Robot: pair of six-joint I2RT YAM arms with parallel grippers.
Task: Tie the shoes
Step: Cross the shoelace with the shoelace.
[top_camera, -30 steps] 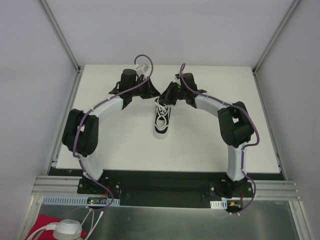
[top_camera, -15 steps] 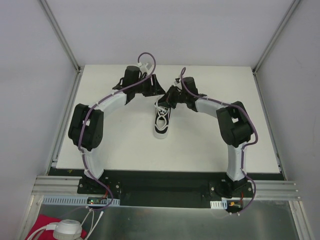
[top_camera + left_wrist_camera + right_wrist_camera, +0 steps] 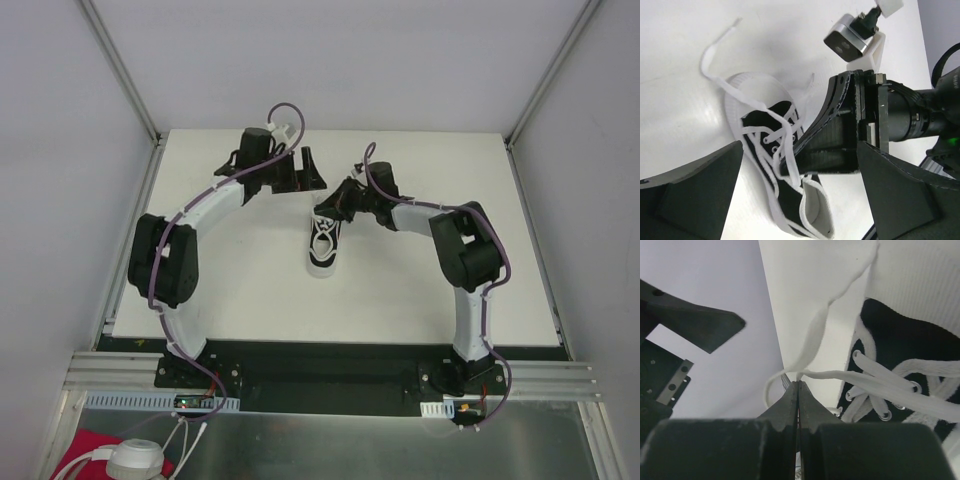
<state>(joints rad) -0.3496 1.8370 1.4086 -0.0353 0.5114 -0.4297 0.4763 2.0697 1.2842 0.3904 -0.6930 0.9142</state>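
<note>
Right gripper [image 3: 798, 383] is fully closed, its two black fingers pressed flat together. A thin white lace [image 3: 816, 327] runs into the fingertips and appears to be pinched there. One strand of it rises away over the table, and another leads across to the eyelets. The closed tips sit at the lacing, at the toe end of the shoe.

The small black sneaker with white sole and toe rim [image 3: 323, 245] stands upright on its sole near the middle of the flat white tabletop [image 3: 230, 280]. Its toe points toward the far edge and its heel toward the arm bases. In the left wrist view the lacing crosses loosely over the tongue. A free lace end [image 3: 715, 45] lies slack on the table beside the toe rim.

Left gripper [image 3: 303, 172] stands spread wide and holds nothing. It is positioned near the toe, on the far left side of the shoe, clear of both the shoe and the right gripper. Seen from its own camera, its two black fingers [image 3: 695, 190] sit at the lower corners with the sneaker between and beyond them.

Both white arms carry purple cables [image 3: 160, 265]. A small grey camera in a white bracket [image 3: 852, 42] is mounted on the right wrist. Pale grey walls [image 3: 60, 150] enclose the table on three sides.
</note>
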